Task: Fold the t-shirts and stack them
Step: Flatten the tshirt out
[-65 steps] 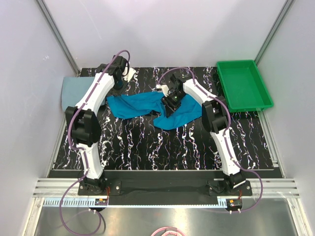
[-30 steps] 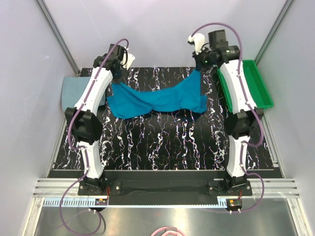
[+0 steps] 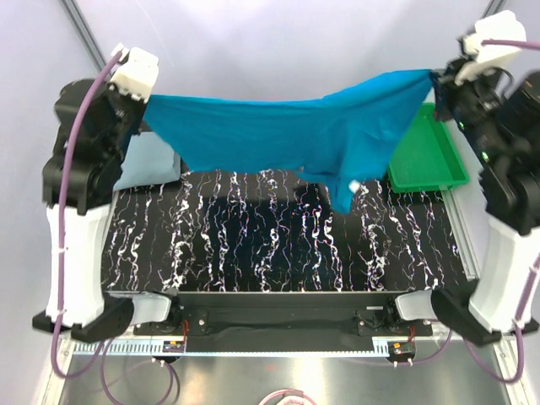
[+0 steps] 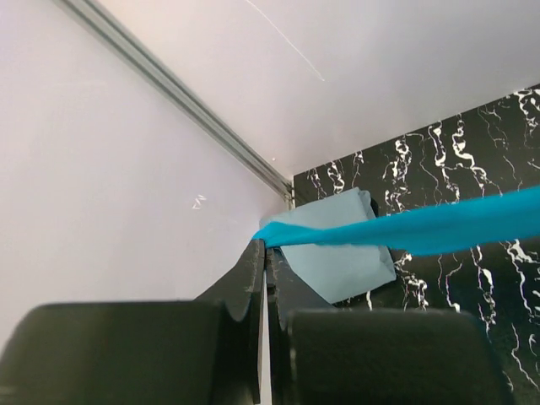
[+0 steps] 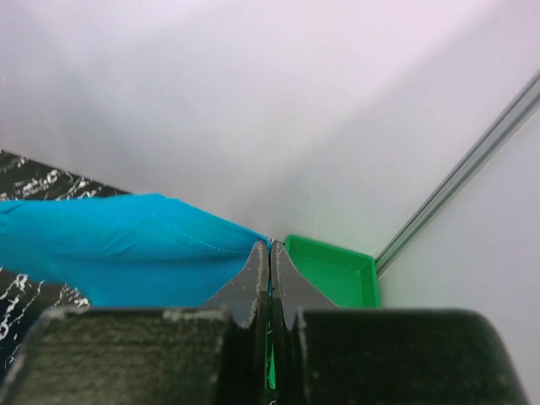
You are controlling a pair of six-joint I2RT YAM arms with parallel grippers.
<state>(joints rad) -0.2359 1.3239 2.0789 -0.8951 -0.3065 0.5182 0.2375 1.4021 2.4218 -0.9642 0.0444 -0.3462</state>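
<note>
Pale walls (image 3: 278, 42) box in a black marbled bench (image 3: 278, 245), and right now nearly all the action is up in the air above it. The bright teal-blue t-shirt (image 3: 278, 131) is strung out like a banner, its long axis running straight across from left to right. It is clear of the bench, the top edge taut, the body sagging below, and a loose flap dangles lowest, right of centre.

Over on the back-left of the bench lies the pale grey-blue t-shirt (image 3: 148, 164), flat and squared off, partly tucked under the left arm (image 3: 80, 169). Back-right sits the green tray (image 3: 426, 156), with the teal cloth passing in front of its back-left corner.

Both arms are reared up high. From the left wrist, the left jaws are pressed together on a corner of the teal shirt (image 4: 439, 228), which streams away to the right. The right arm (image 3: 506, 169) mirrors it, its jaws clamped on the opposite corner, the cloth (image 5: 126, 245) running off to the left.

So the shirt lies inward from each grip, shared evenly. My read: it wants lowering flat onto the open bench, both arms descending together, or that hanging flap bunches underneath.
</note>
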